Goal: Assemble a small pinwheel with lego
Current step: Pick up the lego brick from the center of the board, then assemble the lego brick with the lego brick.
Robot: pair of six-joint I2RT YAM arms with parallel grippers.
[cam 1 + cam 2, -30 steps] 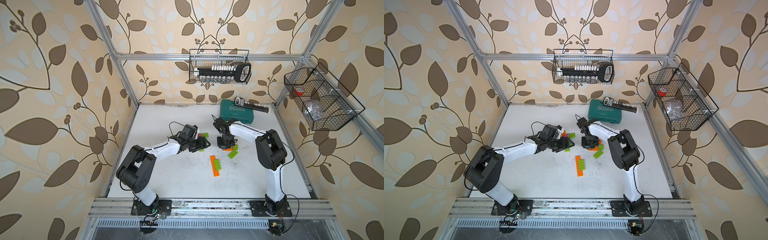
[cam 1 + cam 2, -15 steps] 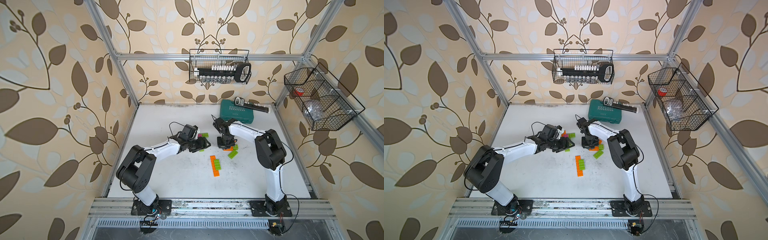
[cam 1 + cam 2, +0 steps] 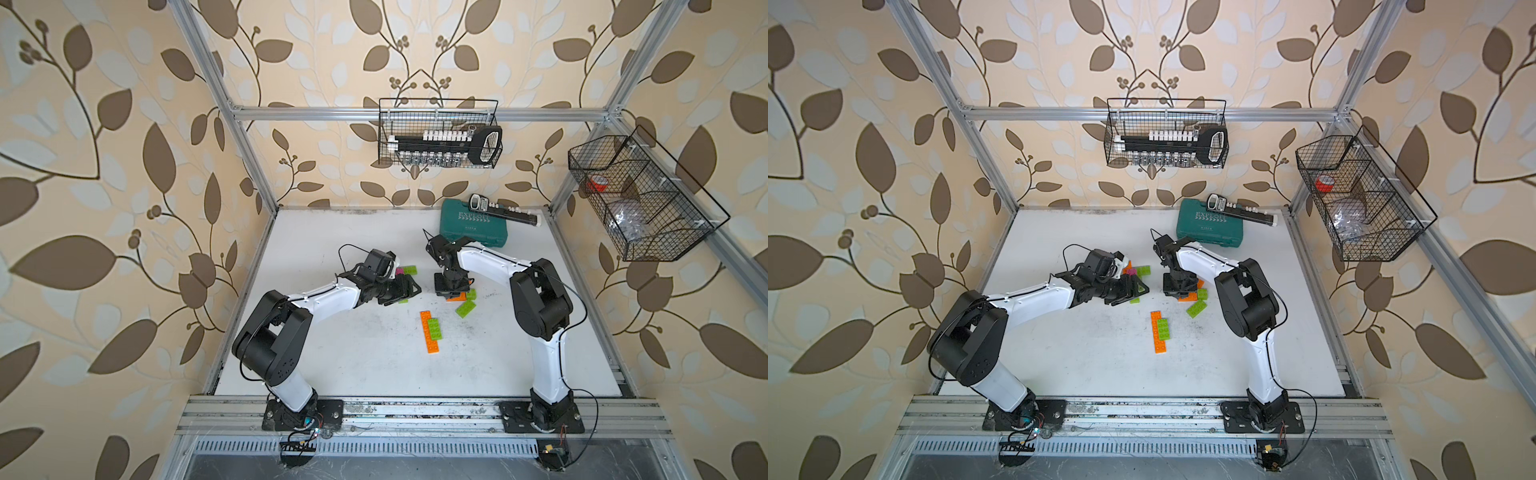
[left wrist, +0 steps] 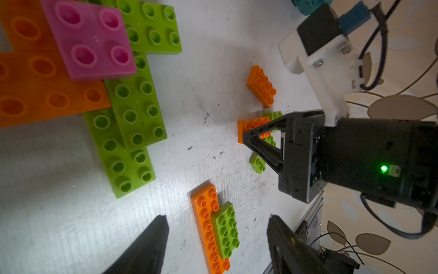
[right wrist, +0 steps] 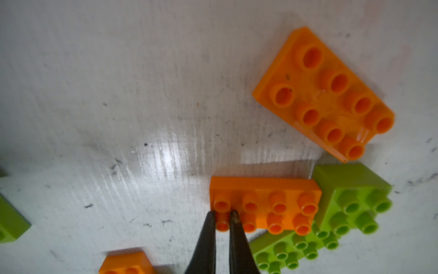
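Barely anything has moved in both top views: your right gripper [image 3: 451, 286] hangs over the orange brick [image 3: 457, 296]. Right wrist view: its jaws nip a single corner stud, so lifting could let the brick swivel or slip free. Left wrist view: your left gripper [image 4: 217, 219] stands half-wide and empty near the pink-topped pinwheel [image 4: 87, 42].

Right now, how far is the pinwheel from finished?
Done: a pink square brick sits on a cluster of joined orange and lime-green bricks. In hand: the right pincer is shut on a stud of an orange brick; the left pincer is open, empty. Left: that brick, a loose orange brick and the orange-and-green strip lie apart from the cluster.
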